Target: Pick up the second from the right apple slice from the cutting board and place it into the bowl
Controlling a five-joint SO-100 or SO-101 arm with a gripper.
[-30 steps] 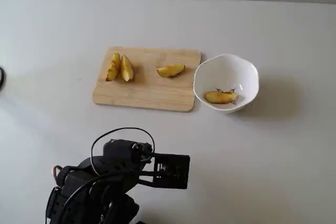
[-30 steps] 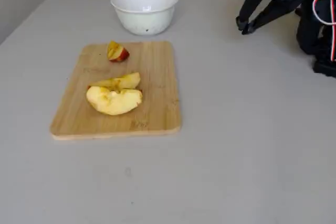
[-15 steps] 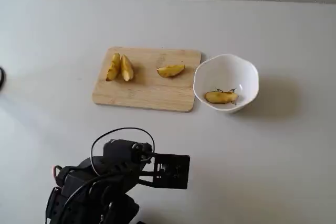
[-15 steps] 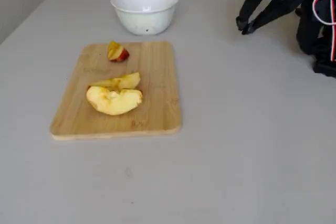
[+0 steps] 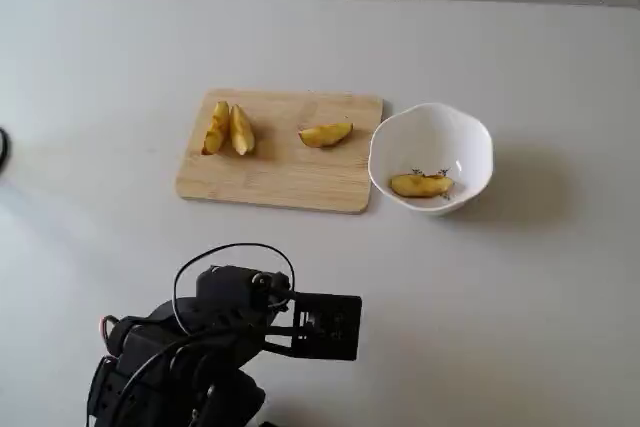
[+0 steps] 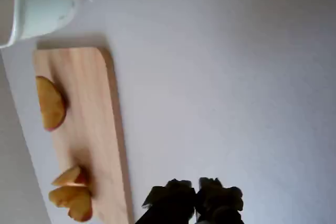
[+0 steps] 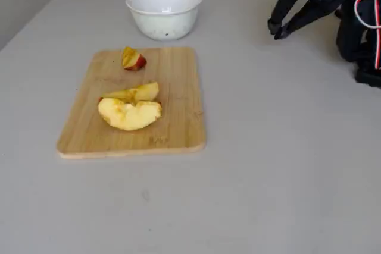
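Note:
The light wooden cutting board [image 5: 285, 175] carries three apple slices: two close together at its left end [image 5: 215, 128] [image 5: 241, 131] and one at its right end [image 5: 325, 134]. The white bowl [image 5: 478, 137] stands right of the board and holds one slice [image 5: 420, 185]. My arm [image 5: 200, 347] is folded at the near table edge, well away from the board. My gripper [image 7: 277, 28] hangs shut and empty above bare table. The wrist view shows its fingertips [image 6: 197, 198] together, with the board [image 6: 92, 124] and bowl [image 6: 47, 3] to the left.
The table is a plain light grey surface [image 5: 520, 297]. A black cable loop [image 5: 215, 252] rises above the arm. The arm's base with red wiring [image 7: 366, 22] stands at the right in a fixed view.

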